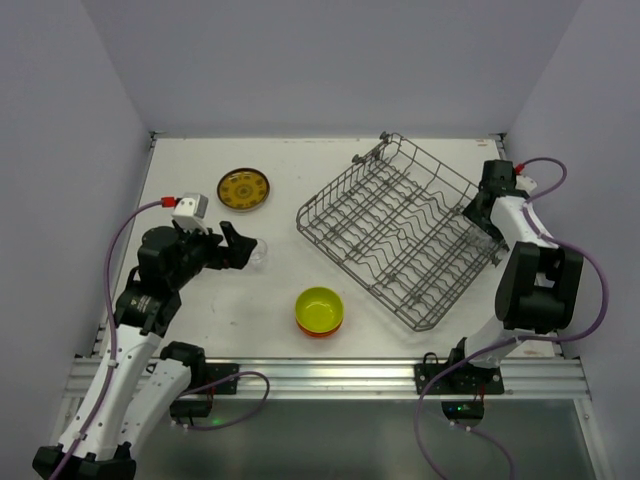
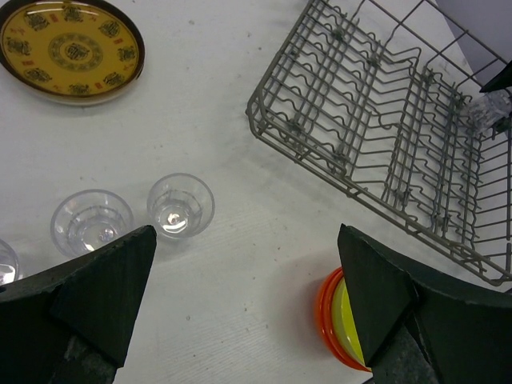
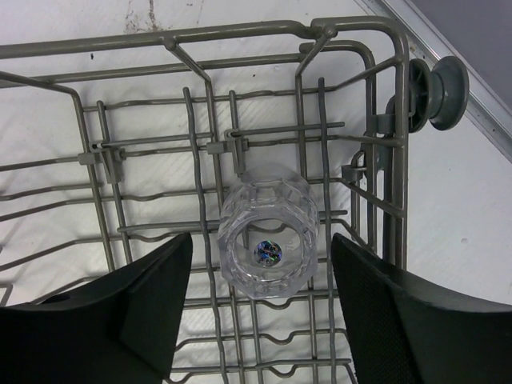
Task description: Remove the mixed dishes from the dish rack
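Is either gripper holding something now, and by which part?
Nothing is held. The right gripper straddles a clear glass in the dish rack, with gaps on both sides. The left gripper is open and empty.

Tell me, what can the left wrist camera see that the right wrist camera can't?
Only the left wrist view shows the brown-and-yellow patterned round plate, three small clear glasses on the white table, and the yellow-green bowl nested in a glossy orange bowl. Only the right wrist view gives a close look at a clear ribbed glass between the open right gripper fingers. Both show the grey wire dish rack and the table.
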`<state>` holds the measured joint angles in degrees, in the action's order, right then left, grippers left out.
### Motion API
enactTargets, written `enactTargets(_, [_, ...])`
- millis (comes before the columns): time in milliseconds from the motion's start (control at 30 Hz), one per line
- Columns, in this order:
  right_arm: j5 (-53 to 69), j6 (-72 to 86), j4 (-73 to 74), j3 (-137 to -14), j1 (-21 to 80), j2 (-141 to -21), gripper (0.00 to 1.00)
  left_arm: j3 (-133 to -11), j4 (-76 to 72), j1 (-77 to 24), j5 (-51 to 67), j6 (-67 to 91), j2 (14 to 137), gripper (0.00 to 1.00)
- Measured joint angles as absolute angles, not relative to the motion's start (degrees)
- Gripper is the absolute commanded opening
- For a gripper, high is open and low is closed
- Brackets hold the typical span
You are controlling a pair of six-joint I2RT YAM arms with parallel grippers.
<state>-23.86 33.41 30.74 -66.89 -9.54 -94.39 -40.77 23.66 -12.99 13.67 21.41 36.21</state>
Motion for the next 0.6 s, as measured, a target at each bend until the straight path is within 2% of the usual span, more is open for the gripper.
enactTargets(200, [-24.29, 33.45, 29.76, -66.76, -9.54, -94.39, 0.65, -40.77, 23.66, -13.21, 13.69, 21.41, 36.21, 1.00])
enactTargets(367, [-24.49, 33.45, 29.47, -66.72, -9.54, -94.41, 0.64, -40.77, 23.66, -13.21, 13.69, 21.41, 36.21, 1.00])
enactTargets(600, [-24.56, 33.41, 28.95, -66.61, -9.54, -95.11, 0.48, -40.77, 23.66, -13.21, 13.69, 21.41, 36.21, 1.00])
